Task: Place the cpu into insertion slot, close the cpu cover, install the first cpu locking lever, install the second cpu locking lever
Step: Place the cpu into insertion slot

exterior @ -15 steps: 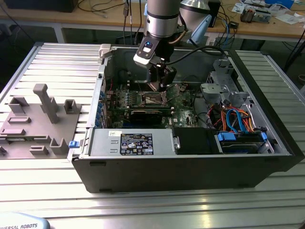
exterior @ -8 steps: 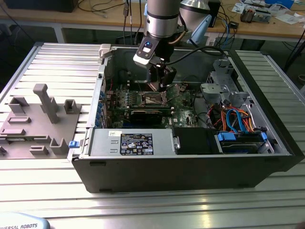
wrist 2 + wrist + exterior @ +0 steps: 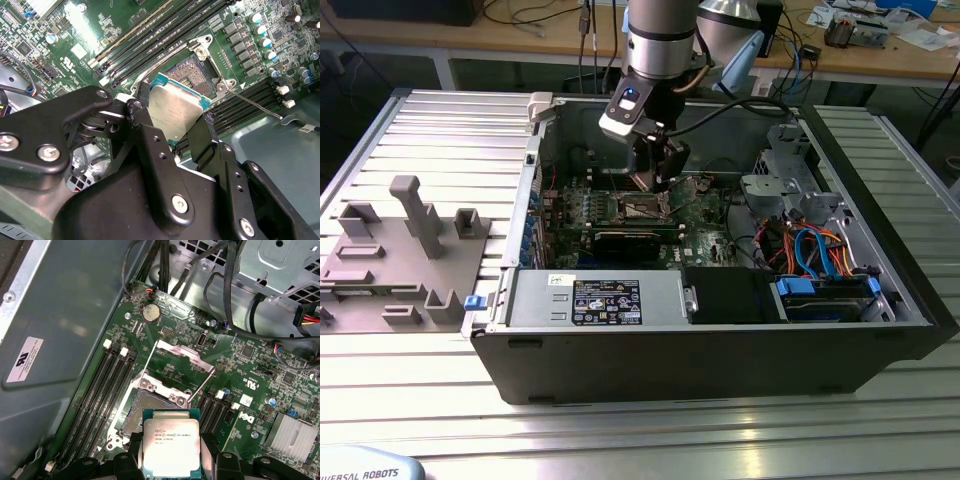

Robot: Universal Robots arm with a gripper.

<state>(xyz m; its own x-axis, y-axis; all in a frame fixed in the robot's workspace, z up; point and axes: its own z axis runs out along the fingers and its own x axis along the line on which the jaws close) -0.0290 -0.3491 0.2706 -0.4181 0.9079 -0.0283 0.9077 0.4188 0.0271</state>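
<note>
My gripper (image 3: 172, 122) is shut on the cpu (image 3: 175, 112), a flat square chip with a dull silver top, held by two opposite edges between the black fingers (image 3: 145, 130). The first wrist view shows the cpu (image 3: 171, 442) hanging just short of the insertion slot (image 3: 145, 402), whose dark pin field lies bare. The cpu cover (image 3: 175, 347) stands swung up on the slot's far side, with green board showing through its window. A thin locking lever (image 3: 250, 102) sticks out beside the insertion slot (image 3: 192, 75). In the exterior view the gripper (image 3: 655, 180) hovers inside the case, above the motherboard (image 3: 610, 215).
Long black memory slots (image 3: 102, 390) flank the socket on both sides. A silver drive cage (image 3: 785, 170) and orange and blue cables (image 3: 815, 250) fill the case's right end in the exterior view. The power supply (image 3: 605, 300) lines the near wall. A grey fixture (image 3: 395, 255) lies outside.
</note>
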